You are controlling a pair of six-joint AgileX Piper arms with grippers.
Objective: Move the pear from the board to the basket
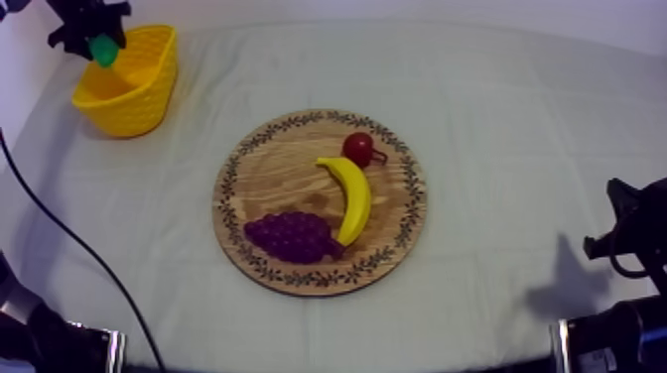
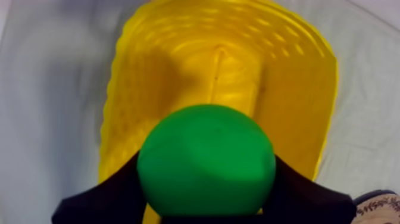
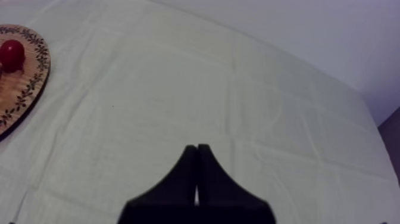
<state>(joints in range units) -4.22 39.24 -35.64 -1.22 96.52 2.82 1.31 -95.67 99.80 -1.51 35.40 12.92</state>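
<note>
grey-white cloth (image 1: pixel 516 109) on the table. your left gripper (image 1: pixel 99 38) is clamped round the pear (image 2: pixel 206 159) and holds it over the open yellow basket (image 2: pixel 297 83), well off the wooden board (image 1: pixel 402 233). banana (image 1: pixel 349 193), grapes (image 1: pixel 288 236) and small red fruit (image 1: pixel 357 148) lie on the wooden board. your right gripper (image 3: pixel 197 158) is over the cloth beside it, fingers pressed together, nothing in them.

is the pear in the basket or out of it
Out: the left gripper, shut on the pear, holds it over the yellow basket.
</note>
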